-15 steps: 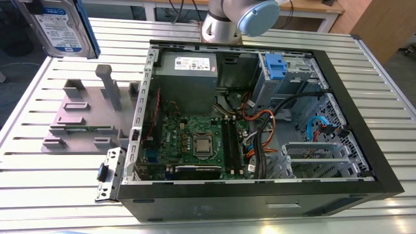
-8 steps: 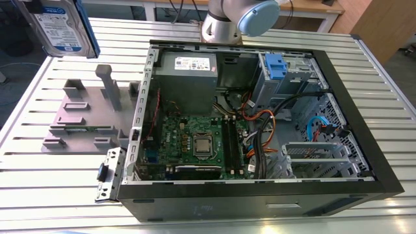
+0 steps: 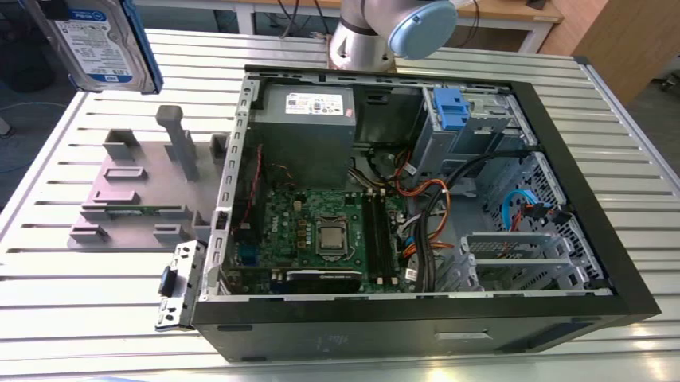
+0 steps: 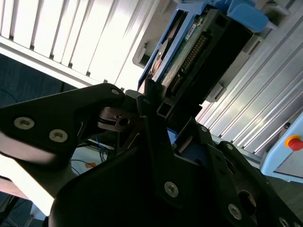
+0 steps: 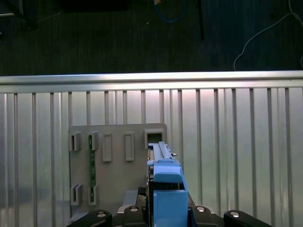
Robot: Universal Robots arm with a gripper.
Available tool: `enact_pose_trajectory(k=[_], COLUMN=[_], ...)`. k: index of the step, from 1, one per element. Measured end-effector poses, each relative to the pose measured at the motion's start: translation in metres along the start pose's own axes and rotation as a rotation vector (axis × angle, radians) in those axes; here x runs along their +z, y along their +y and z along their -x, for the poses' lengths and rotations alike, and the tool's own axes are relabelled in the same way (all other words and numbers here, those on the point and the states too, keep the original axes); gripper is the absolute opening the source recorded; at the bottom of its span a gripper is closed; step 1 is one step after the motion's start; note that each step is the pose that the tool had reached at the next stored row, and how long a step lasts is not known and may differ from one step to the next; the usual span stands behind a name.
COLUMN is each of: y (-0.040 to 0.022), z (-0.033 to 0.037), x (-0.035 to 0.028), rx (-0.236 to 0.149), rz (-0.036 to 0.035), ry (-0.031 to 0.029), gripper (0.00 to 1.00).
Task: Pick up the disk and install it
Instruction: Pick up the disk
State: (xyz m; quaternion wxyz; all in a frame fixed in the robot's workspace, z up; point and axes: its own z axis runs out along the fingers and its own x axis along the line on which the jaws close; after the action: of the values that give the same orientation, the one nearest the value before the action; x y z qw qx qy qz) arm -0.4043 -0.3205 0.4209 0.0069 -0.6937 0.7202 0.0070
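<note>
Here, the flat silver-grey rectangular disk [image 3: 98,44] in its blue plastic carrier is held clear of the slatted metal tabletop [image 3: 95,310], at eleven o'clock in the exterior view, where its upper part is cut off by the frame edge. A white-and-blue printed label is carried on its face. In the second wrist view the black gripper [image 4: 163,113] is closed narrowly on one end of the disk, whose green circuit board is turned to the camera; the contact itself is partly hidden by the gripper's own linkage. The grey plastic stand [image 3: 138,187] with upright posts is seen below the disk, at nine o'clock from the open black computer case [image 3: 425,322]. Inside the case, a grey power supply box [image 3: 308,119] is set at ten o'clock, with a blue-tabbed silver drive cage [image 3: 457,111] at one o'clock.
</note>
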Motion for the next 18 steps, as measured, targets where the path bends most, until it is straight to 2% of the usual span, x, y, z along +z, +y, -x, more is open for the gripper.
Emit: enact_pose_trajectory(k=[18], y=[0.0000], z=[0.0001], x=[-0.0047], rx=[0.000], rz=[0.0000], ry=[-0.0001], gripper=[0.36])
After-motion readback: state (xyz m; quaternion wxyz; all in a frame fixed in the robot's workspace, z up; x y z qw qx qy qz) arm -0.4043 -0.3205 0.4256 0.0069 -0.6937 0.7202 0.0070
